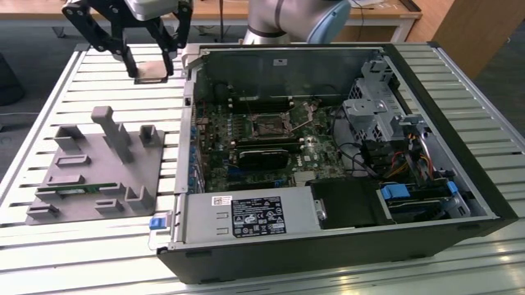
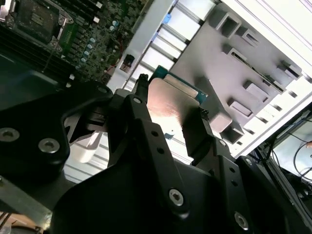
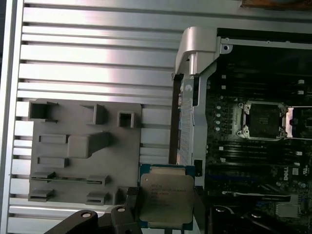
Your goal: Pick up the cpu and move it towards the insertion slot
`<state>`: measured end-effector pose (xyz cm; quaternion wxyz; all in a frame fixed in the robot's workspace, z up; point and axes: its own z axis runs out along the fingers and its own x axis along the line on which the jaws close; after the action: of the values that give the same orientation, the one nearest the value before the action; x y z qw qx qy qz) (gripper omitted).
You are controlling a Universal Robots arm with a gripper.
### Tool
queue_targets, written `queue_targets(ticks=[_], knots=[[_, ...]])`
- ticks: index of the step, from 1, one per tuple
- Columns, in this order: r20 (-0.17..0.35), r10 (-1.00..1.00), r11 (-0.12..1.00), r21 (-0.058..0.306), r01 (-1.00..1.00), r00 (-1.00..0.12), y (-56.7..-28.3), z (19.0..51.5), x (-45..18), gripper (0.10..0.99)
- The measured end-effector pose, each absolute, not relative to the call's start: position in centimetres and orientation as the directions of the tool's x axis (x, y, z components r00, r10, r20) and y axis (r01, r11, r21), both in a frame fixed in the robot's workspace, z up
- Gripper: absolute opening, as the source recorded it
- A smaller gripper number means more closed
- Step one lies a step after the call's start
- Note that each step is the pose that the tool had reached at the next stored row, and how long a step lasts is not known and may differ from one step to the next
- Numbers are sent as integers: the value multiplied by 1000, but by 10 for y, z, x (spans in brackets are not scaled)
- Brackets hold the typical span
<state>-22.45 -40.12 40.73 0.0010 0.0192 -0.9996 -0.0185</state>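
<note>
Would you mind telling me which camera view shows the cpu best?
The first wrist view: the cpu faces the camera, its whole metal top visible in the gripper. The second wrist view shows a glaring, tilted face between the fingers. In the exterior view it is small, beside the computer case.

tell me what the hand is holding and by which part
The hand holds the cpu, its fingers pinching two opposite edges, metal top left uncovered, above the slatted table beside the open case.
</note>
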Motion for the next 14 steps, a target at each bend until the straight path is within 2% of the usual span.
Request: queue_targets(ticks=[14], knots=[[1, -38, 999, 37, -38, -999, -391, 406, -172, 533]])
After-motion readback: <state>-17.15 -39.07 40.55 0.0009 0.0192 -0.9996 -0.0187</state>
